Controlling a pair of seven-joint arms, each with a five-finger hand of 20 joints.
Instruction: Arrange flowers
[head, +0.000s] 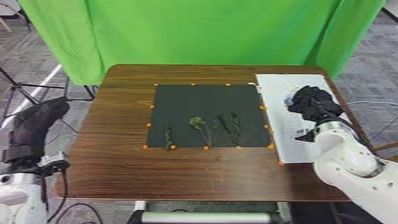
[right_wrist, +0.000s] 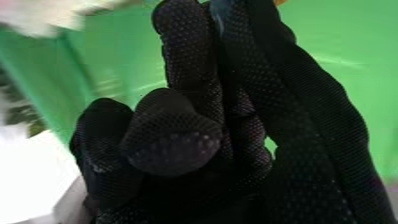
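1. The left hand (head: 37, 122), its fingers straight and close together, is off the worktop (head: 107, 172), well apart from the black mat (head: 182, 105) on its left side.
2. A slim green stem (head: 168, 136) lies on the mat's near part, towards its left edge.
3. A leafy green sprig (head: 197, 122) lies on the mat, near the middle of its near half.
4. Dark green stems (head: 235, 125) lie just right of that sprig, on the mat.
5. Orange markers (head: 271, 146) dot the mat's border.
6. Right of the mat, a long white board (head: 293, 145) lies on the worktop, with small pale flowers (head: 290, 96) at its far part.
7. The right hand (head: 314, 106) is over the board, right of the mat, beside those flowers; it is mostly closed.
8. Beyond the mat hangs a green curtain (head: 209, 35).
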